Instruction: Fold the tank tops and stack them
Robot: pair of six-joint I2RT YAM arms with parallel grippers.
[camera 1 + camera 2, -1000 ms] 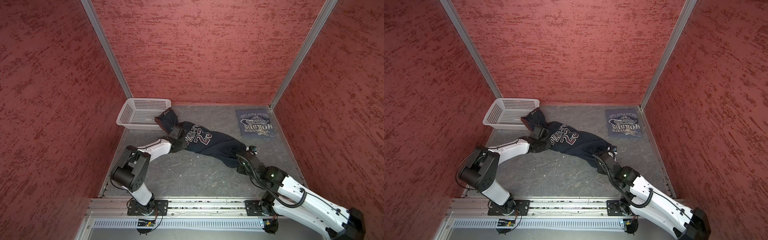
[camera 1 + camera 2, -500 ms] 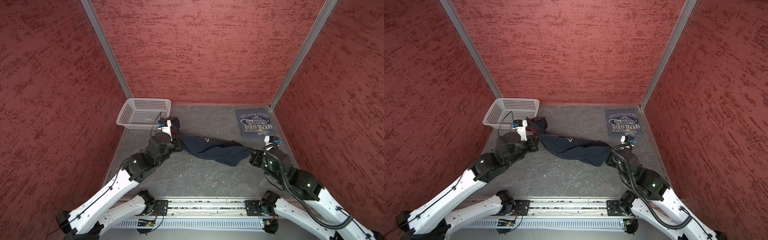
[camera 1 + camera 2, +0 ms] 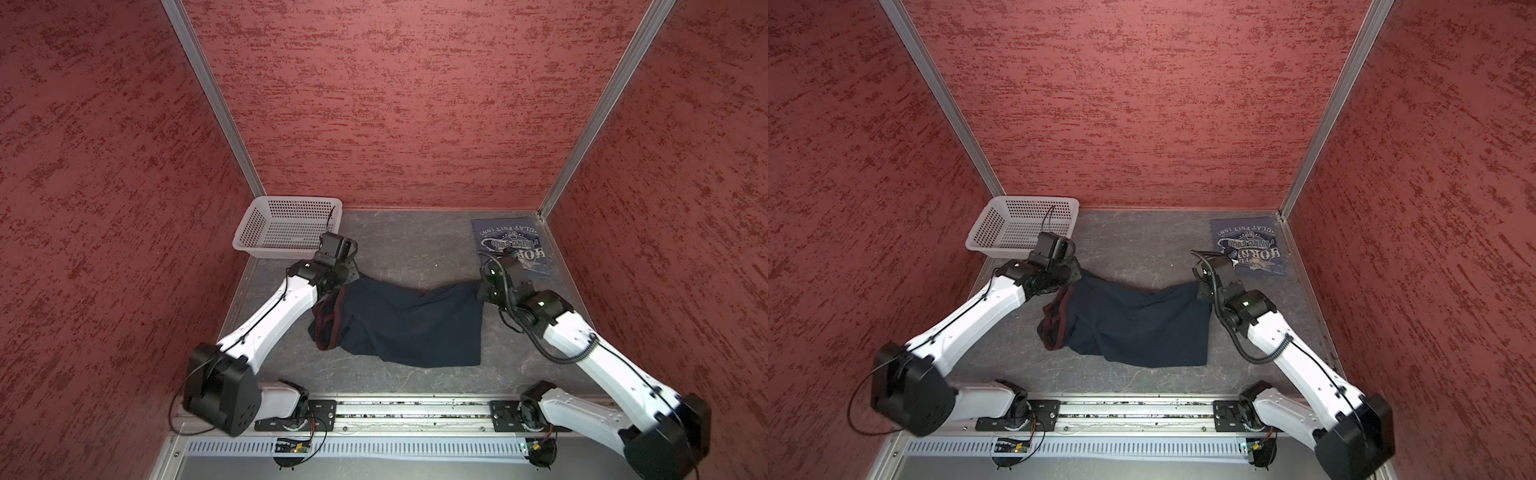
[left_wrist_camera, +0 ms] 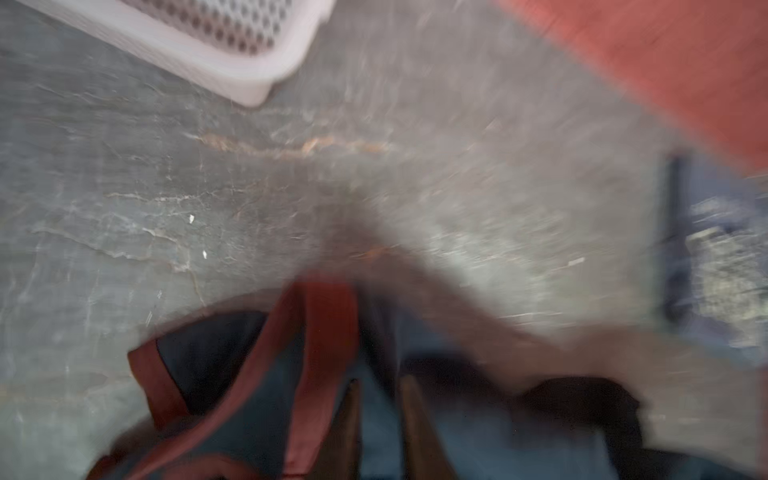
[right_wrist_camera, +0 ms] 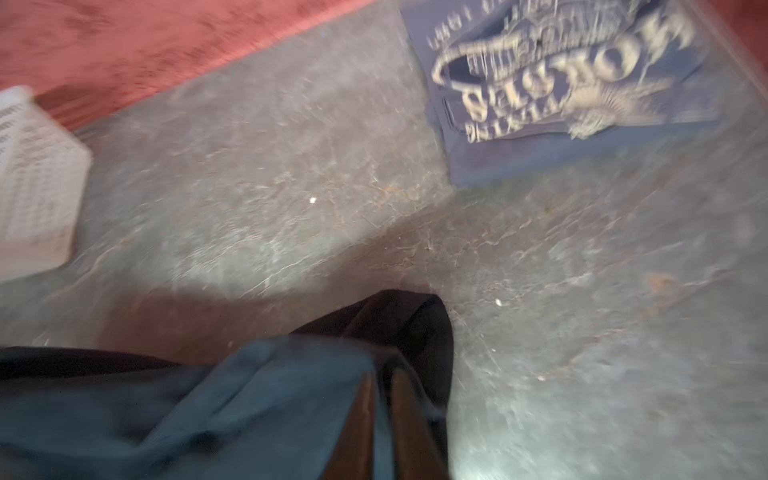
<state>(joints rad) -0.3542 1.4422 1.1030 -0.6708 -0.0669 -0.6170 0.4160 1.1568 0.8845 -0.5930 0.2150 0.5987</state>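
On the table [image 3: 415, 249] lie one tank top [image 3: 407, 324] [image 3: 513, 245], one basket [image 3: 246, 245]; both grippers hold up another tank top.

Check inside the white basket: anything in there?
The white basket shows only its bare perforated floor, no cloth. Its near right corner is hidden behind the left arm, so that spot is unchecked.

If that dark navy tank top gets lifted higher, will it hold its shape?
The dark navy tank top looks floppy: its far edge droops between its corners. Likely light, hanging thin and creased. Pushed, it would probably bunch, like its maroon-trimmed end.
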